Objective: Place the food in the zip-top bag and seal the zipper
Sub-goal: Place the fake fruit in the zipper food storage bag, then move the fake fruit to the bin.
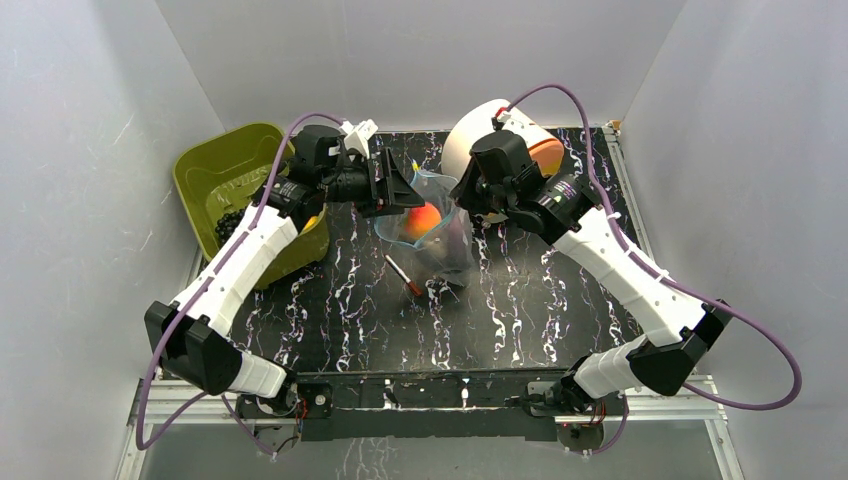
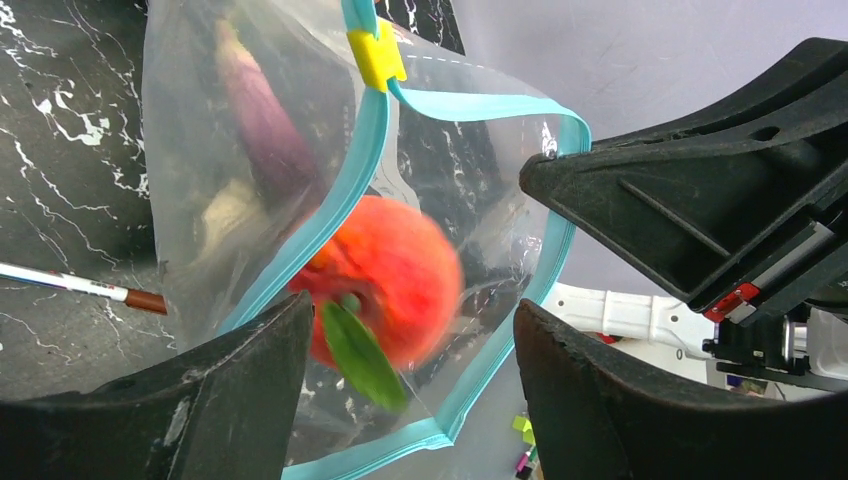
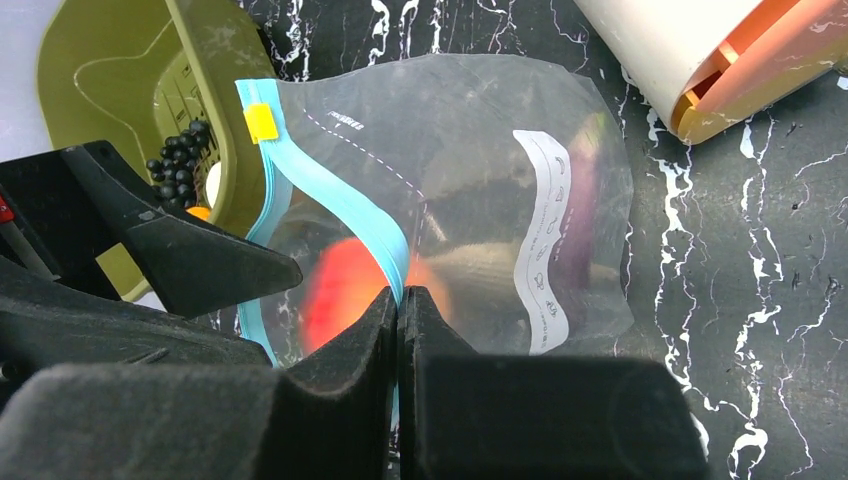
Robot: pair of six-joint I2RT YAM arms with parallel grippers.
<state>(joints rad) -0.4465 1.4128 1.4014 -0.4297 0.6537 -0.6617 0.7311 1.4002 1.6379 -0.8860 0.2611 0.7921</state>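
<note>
Right wrist: pinching zipper (image 3: 325,198) of zip-top bag (image 3: 470,130) with right gripper (image 3: 398,305); print (image 3: 540,240) on bag unreadable. Blurred peach (image 2: 400,270) at bag mouth, within spread left gripper (image 2: 410,320); purple piece (image 2: 262,120) hazy inside.

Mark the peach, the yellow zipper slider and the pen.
peach (image 2: 390,270): left wrist view, on its orange-red skin above the green leaf.
yellow slider (image 2: 377,55): left wrist view, middle of the clip on the teal strip.
pen (image 1: 403,274): top external view, middle of its shaft.
</note>
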